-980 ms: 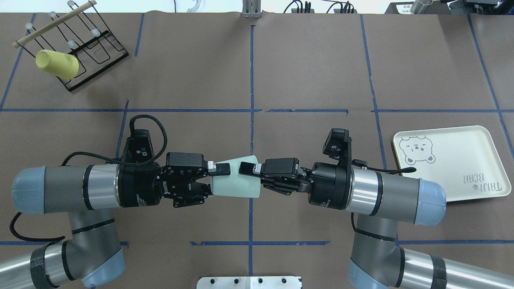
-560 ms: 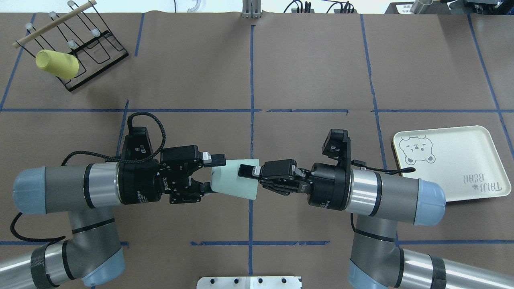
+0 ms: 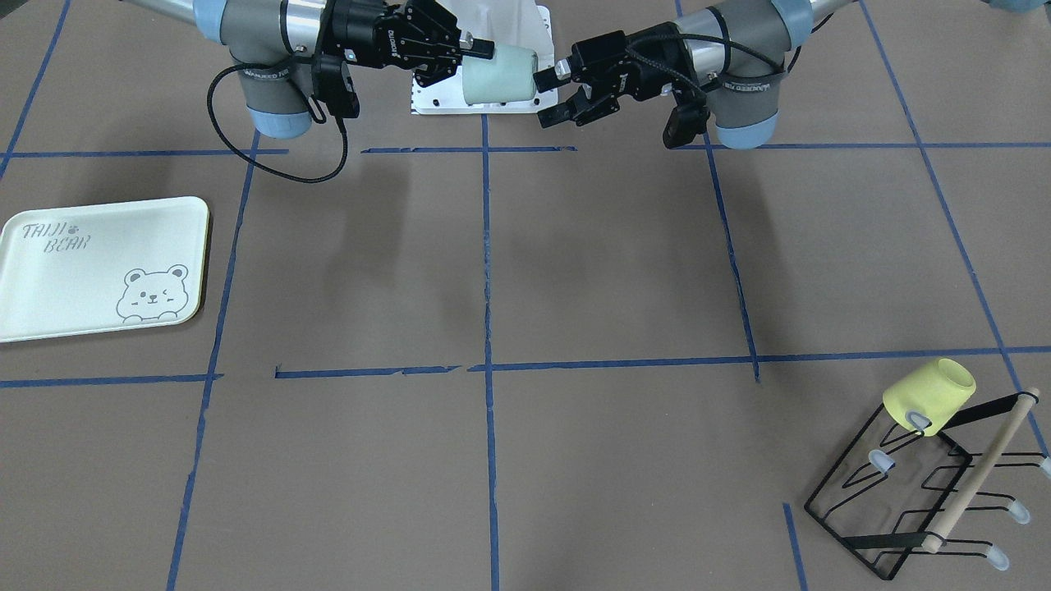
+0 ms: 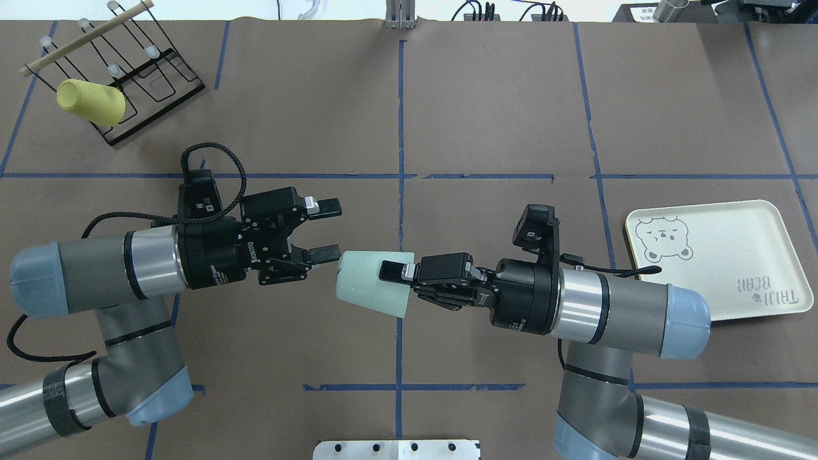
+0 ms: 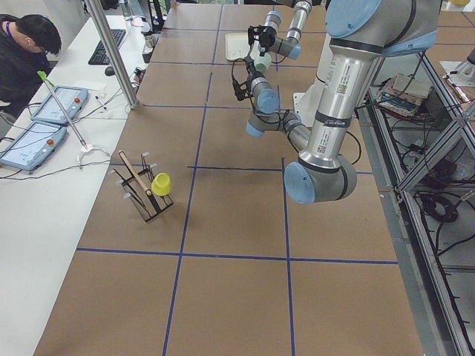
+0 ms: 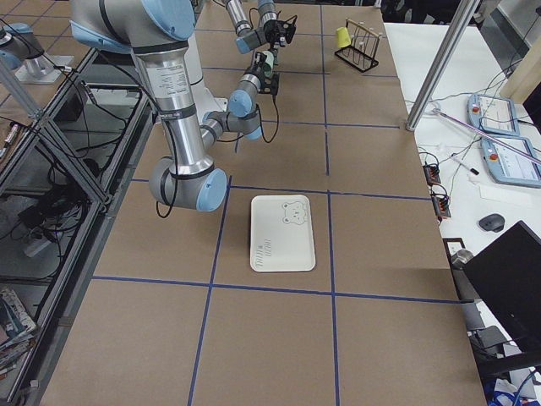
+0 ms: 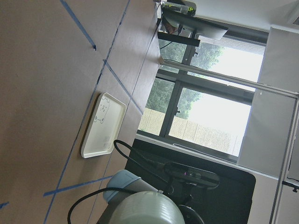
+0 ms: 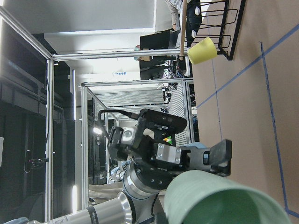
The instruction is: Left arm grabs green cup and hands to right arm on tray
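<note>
Brown paper with blue tape lines covers the worktop [image 4: 486, 96]. Two cups: one green cup [image 4: 367, 291] at centre, held sideways in the air, and one yellow cup [image 4: 89, 102] on the single wire rack [image 4: 160, 76] at ten o'clock. One tray [image 4: 722, 255] lies at three o'clock. Two arms reach level toward each other. The right claw [image 4: 396, 284] is clamped on the green cup's rim. The left claw [image 4: 329, 230] gapes, just clear of its base.
</note>
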`<state>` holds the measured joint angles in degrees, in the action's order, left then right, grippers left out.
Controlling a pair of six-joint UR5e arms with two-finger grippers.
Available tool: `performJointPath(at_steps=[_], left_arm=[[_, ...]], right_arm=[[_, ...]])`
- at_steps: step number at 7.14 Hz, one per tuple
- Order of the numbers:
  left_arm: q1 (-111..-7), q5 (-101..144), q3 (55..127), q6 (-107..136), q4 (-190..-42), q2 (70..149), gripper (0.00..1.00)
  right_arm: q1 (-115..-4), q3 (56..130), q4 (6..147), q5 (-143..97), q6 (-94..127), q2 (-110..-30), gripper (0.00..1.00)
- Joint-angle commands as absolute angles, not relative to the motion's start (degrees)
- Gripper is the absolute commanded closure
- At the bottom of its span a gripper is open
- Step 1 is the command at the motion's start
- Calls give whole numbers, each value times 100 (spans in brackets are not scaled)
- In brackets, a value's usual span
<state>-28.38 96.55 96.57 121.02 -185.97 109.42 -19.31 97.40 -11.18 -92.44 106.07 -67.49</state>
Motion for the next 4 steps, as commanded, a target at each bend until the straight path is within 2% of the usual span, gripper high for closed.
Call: performJointPath(at_steps=[1, 2, 4], left_arm=[[-3311, 9624, 9309, 12042, -18240, 10942, 0], [-3505, 9685, 9325, 11658, -17524, 10934, 0], [-3873, 10200, 9448, 10430, -15611, 10942, 0]], right_arm=[[-1995, 9738, -994, -9246, 10600, -6759, 100], [-2187, 9773, -462, -9281, 10591, -6767, 100], [-3210, 9930, 1536, -10574, 10565, -6759, 100]])
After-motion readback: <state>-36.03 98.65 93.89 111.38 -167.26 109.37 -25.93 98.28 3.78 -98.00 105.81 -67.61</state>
